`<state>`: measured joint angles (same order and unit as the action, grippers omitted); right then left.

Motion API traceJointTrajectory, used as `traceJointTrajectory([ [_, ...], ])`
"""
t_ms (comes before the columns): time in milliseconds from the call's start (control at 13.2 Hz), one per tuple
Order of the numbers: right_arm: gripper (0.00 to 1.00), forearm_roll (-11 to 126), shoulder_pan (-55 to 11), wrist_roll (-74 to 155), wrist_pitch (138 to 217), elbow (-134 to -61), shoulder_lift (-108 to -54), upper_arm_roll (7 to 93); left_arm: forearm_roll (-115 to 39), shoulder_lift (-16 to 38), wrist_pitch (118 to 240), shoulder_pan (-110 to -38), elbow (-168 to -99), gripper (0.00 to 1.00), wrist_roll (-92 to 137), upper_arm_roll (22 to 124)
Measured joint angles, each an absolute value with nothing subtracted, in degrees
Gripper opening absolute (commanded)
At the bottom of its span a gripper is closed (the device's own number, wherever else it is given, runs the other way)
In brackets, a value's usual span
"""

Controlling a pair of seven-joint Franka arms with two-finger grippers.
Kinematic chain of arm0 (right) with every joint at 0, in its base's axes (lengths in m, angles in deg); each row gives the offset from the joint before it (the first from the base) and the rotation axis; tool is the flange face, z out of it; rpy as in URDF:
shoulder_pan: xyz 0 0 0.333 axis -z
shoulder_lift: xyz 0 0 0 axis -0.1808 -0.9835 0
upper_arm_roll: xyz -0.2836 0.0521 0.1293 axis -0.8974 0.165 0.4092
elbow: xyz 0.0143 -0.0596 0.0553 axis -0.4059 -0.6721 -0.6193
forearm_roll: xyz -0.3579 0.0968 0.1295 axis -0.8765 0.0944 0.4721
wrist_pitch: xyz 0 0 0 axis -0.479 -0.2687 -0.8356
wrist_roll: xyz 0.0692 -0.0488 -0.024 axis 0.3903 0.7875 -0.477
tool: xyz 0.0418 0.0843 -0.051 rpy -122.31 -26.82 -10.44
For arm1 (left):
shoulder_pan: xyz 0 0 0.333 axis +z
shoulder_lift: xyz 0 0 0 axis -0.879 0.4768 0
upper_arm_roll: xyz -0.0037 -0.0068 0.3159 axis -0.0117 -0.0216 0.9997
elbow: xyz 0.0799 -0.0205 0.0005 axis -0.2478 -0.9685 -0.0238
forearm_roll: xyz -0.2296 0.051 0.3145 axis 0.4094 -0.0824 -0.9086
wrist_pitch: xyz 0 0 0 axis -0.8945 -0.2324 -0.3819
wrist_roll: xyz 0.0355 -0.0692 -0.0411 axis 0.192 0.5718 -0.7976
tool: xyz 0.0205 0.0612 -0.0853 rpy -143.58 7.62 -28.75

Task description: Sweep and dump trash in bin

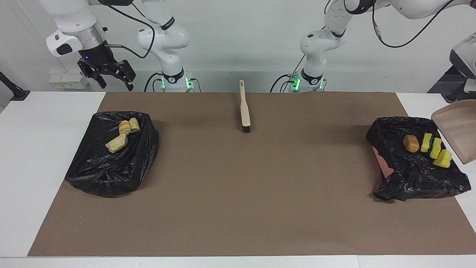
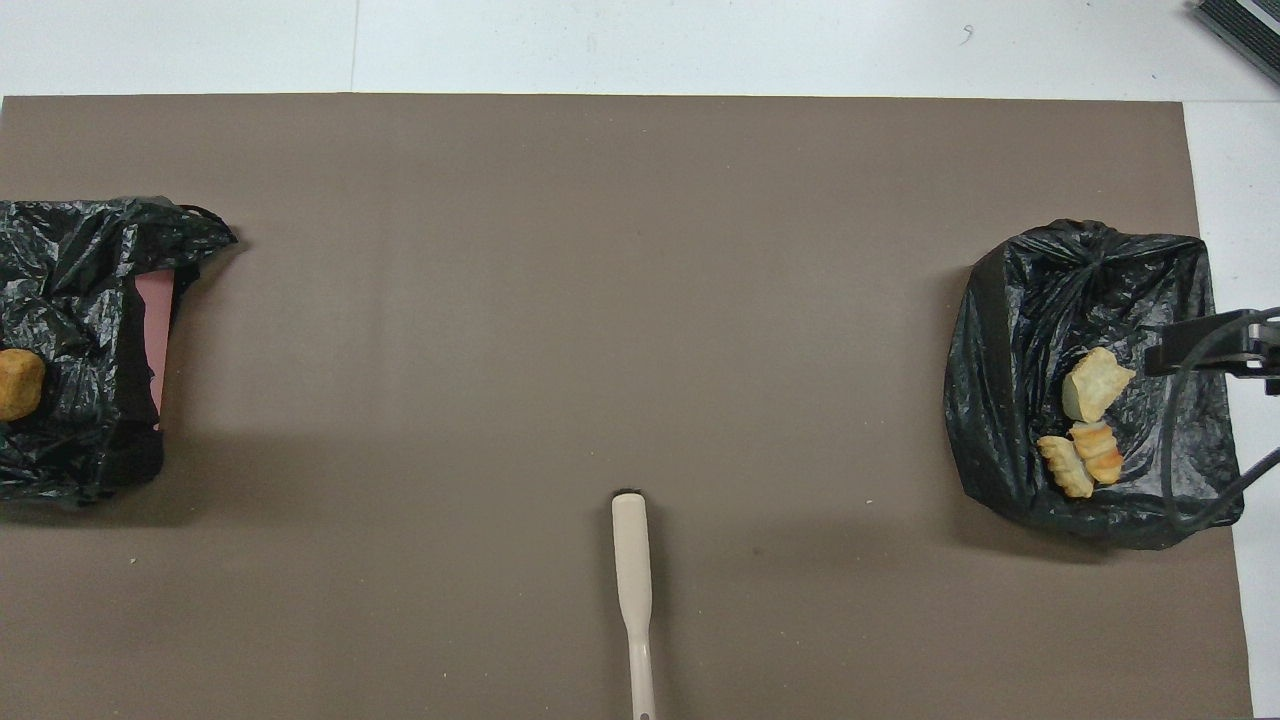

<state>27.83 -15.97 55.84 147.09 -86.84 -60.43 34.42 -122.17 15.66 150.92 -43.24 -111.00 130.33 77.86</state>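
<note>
Two bins lined with black bags stand on the mat. The bin (image 1: 96,175) (image 2: 1010,330) at the right arm's end holds golden-tan trash chunks (image 1: 117,142) (image 2: 1095,385). The bin (image 1: 412,178) (image 2: 80,260) at the left arm's end holds a brown lump (image 1: 411,143) (image 2: 18,383) and yellow-and-green sponge pieces (image 1: 435,149). Tilted in the air over that bin's outer edge is the beige dustpan (image 1: 457,128), with my left gripper (image 1: 455,97) shut on it at the picture's edge. My right gripper (image 1: 114,82) hangs open and empty, raised near the other bin.
A beige brush (image 1: 244,108) (image 2: 632,560) lies on the brown mat (image 1: 238,193) midway between the arms, close to the robots, bristles pointing away from them. White table (image 1: 37,149) borders the mat at both ends.
</note>
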Motion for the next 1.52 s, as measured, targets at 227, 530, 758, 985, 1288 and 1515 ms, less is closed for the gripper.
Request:
traceJointTrajectory([
  [227, 1.00, 27.8, -16.0, 55.8, 147.1, -86.8, -60.4, 34.4, -125.6, 15.4, 145.6, -46.3, -111.0, 0.00, 125.8, 77.8],
  [530, 1.00, 27.8, -16.0, 55.8, 147.1, -86.8, -60.4, 34.4, -122.9, 13.0, 142.2, -50.1, -110.9, 0.00, 124.8, 77.3],
  [758, 1.00, 27.8, -16.0, 55.8, 147.1, -86.8, -60.4, 34.4, -111.2, 12.3, 141.9, -52.7, -111.0, 0.00, 122.3, 77.2],
  [985, 1.00, 27.8, -16.0, 55.8, 147.1, -86.8, -60.4, 34.4, -97.1, 12.4, 141.6, -53.5, -111.1, 0.00, 116.2, 77.1],
  [1288, 1.00, 27.8, -16.0, 55.8, 147.1, -86.8, -60.4, 34.4, -86.8, 12.4, 135.4, -60.4, -111.2, 0.00, 99.4, 76.5],
  [1515, 1.00, 27.8, -16.0, 55.8, 147.1, -86.8, -60.4, 34.4, -79.0, 12.4, 132.7, -67.4, -111.4, 0.00, 82.5, 76.3],
])
